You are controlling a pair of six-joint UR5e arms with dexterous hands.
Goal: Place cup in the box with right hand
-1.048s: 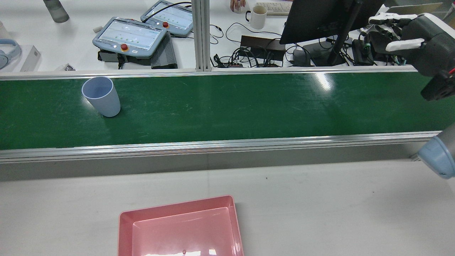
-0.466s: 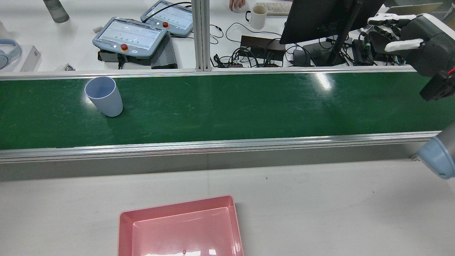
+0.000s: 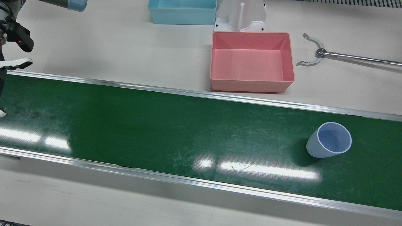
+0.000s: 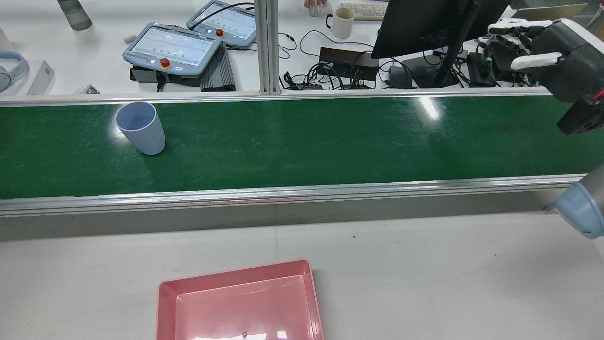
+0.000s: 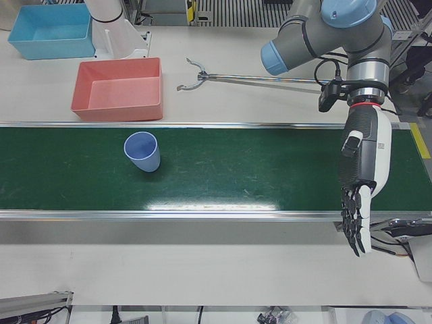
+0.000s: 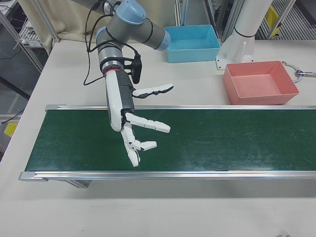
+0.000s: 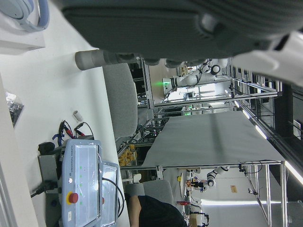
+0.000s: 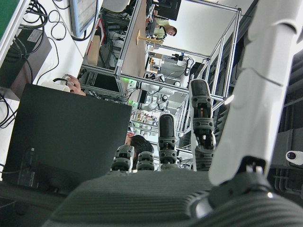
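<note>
A pale blue cup (image 4: 140,128) stands upright on the green belt (image 4: 302,141), toward the robot's left, also seen in the front view (image 3: 329,140) and the left-front view (image 5: 142,151). The empty pink box (image 3: 248,62) sits on the white table beside the belt, near the robot's side (image 4: 240,302). My right hand (image 6: 129,129) hangs open over the belt's other end, fingers spread, far from the cup; it is at the rear view's top right (image 4: 538,45). My left hand (image 5: 361,182) points nearly level, open, past the belt's operator-side edge, holding nothing.
A blue box (image 3: 182,11) and a white pedestal (image 3: 241,14) stand behind the pink box. A metal reacher tool (image 3: 317,55) lies on the table beside it. Beyond the belt are a monitor (image 4: 420,23), teach pendants (image 4: 172,47), cables and a mug (image 4: 342,21).
The cup has drifted a little along the belt, toward the rear view's right. The right hand has stayed almost still.
</note>
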